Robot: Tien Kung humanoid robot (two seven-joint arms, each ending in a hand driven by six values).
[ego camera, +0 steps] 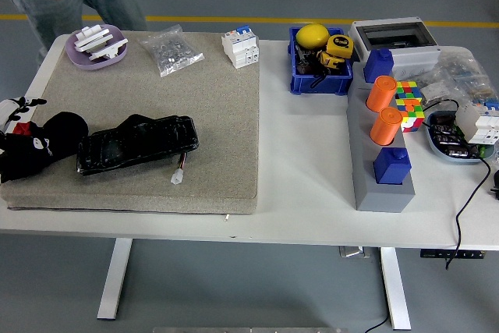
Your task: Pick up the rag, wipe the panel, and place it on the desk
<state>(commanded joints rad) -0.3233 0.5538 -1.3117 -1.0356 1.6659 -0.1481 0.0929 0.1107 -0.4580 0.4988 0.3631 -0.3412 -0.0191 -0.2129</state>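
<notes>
Left hand point(31, 142), fingers closed on a black rag point(56, 132), rests on the grey mat point(210, 115) beside the black panel point(137, 143).

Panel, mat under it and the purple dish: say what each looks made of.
Panel: glossy black plastic or glass, judging by the bright reflections. Mat: coarse grey-beige felt or carpet, matte and speckled, with a thick soft edge. Purple dish: smooth moulded plastic or glazed ceramic with a slight sheen; which one cannot be told.
</notes>
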